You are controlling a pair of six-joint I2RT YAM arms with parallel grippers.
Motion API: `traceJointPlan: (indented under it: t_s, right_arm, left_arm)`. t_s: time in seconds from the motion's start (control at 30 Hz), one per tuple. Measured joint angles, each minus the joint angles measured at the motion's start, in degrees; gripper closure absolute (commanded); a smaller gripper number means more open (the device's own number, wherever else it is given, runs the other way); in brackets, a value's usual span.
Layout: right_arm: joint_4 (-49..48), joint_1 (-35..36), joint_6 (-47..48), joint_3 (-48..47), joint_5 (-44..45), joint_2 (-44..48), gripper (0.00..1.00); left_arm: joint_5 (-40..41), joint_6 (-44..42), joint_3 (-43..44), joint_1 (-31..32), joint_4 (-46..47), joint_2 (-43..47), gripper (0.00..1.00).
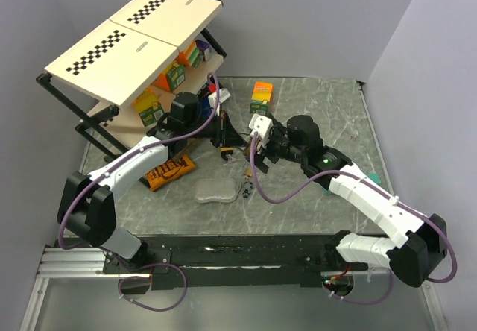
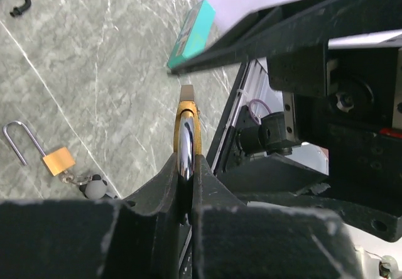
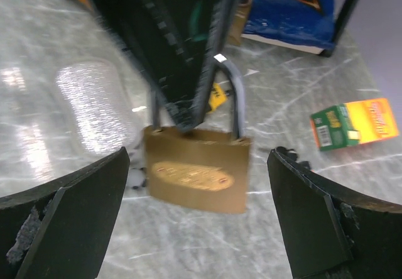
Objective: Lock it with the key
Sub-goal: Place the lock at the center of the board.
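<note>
My left gripper (image 2: 186,163) is shut on the steel shackle of a large brass padlock (image 2: 186,134) and holds it above the table; the pair also shows in the top view (image 1: 224,149). In the right wrist view this padlock (image 3: 198,177) hangs, slightly blurred, between my right gripper's (image 3: 198,156) wide-open jaws without touching them. My right gripper (image 1: 250,144) is just right of the lock. A small brass padlock (image 2: 58,159) with its shackle open lies on the table with a key ring (image 2: 90,185) attached; it also shows in the top view (image 1: 246,189). No key blade shows clearly.
A clear plastic lid (image 1: 216,191) and an orange snack bag (image 1: 168,171) lie near the front. An orange-green box (image 3: 355,123) stands further back. A teal box (image 2: 191,32) lies at the right. A shelf rack (image 1: 134,40) with boxes stands at the back left. A loose black shackle (image 2: 16,1) lies on the marble.
</note>
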State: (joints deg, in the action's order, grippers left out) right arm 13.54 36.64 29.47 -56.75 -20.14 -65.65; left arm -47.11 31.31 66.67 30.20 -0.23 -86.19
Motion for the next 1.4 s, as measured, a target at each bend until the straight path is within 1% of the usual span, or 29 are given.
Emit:
traceJointPlan:
  t_s: [0.1, 0.33, 0.7, 0.77, 0.8, 0.87, 0.9, 0.97, 1.03, 1.07, 1.1, 1.17, 1.2, 1.27, 1.3, 1.37, 1.4]
  right_arm:
    - [-1.11, 0.24, 1.01, 0.04, 1.66, -0.74, 0.01]
    - [-1.55, 0.50, 2.25, 0.04, 1.60, -1.46, 0.01]
    - [-0.22, 0.52, 2.40, 0.04, -2.05, -2.14, 0.02]
    - [-0.20, 0.57, 2.40, 0.04, -2.05, -2.19, 0.05]
    - [-0.22, 0.57, 2.40, 0.04, -1.99, -2.21, 0.12]
    - [-0.22, 0.61, 2.54, 0.04, -1.57, -2.40, 0.19]
    - [-0.24, 0.61, 2.62, 0.04, -1.51, -2.45, 0.26]
    - [-0.24, 0.63, 2.69, 0.04, -1.01, -2.80, 0.32]
    - [-0.66, 0.74, 2.43, 0.04, -0.15, -3.06, 0.34]
    - [-0.70, 0.72, 2.36, 0.04, 0.02, -3.13, 0.36]
    - [-0.70, 0.72, 2.43, 0.04, 0.31, -3.13, 0.41]
    - [-0.76, 0.83, 2.40, 0.04, 0.66, -3.13, 0.43]
    - [-0.81, 0.83, 2.38, 0.04, 0.72, -3.13, 0.45]
    - [-0.79, 0.83, 2.40, 0.04, 0.74, -3.13, 0.46]
    - [-0.46, 0.83, 2.38, 0.07, 0.92, -3.13, 0.47]
    - [1.07, 0.02, 2.01, 0.09, 0.85, -3.13, 0.47]
    - [1.66, -0.61, 1.70, 0.09, 0.61, -3.13, 0.48]
  left_arm:
    - [-0.44, 0.07, -0.85, 0.00, 0.07, 0.02, 0.99]
    - [-0.59, 0.04, -1.22, -0.02, 0.46, 0.02, 0.99]
    - [-2.21, 1.09, -1.31, 0.00, 1.38, 0.11, 0.99]
    - [-2.34, 1.16, -1.33, 0.00, 1.46, 0.11, 0.99]
    - [-2.36, 1.18, -1.38, 0.00, 1.62, 0.11, 0.99]
    - [-2.56, 1.33, -1.44, 0.00, 1.86, 0.11, 0.99]
    - [-2.60, 1.36, -1.49, 0.00, 2.05, 0.11, 0.99]
    - [-2.54, 1.33, -1.53, 0.00, 2.45, 0.11, 0.99]
    - [-2.51, 1.18, -1.60, -0.04, 2.73, 0.11, 0.99]
    - [-2.49, 1.11, -1.64, -0.07, 2.86, 0.11, 0.99]
    - [-2.49, 1.11, -1.64, -0.07, 2.97, 0.11, 0.99]
    - [-2.54, 1.07, -1.68, -0.11, 3.02, 0.11, 0.86]
    - [-2.54, 1.07, -1.68, -0.13, 3.04, 0.11, 0.68]
    - [-2.86, 1.22, -1.68, -0.17, 3.21, 0.11, 0.55]
    - [-3.30, 1.46, -1.68, -0.17, 3.82, 0.11, 0.42]
    - [-3.58, 1.62, -1.68, -0.26, 4.63, 0.52, 0.32]
    - [-3.61, 1.77, -1.68, -0.39, 4.90, 0.79, 0.20]
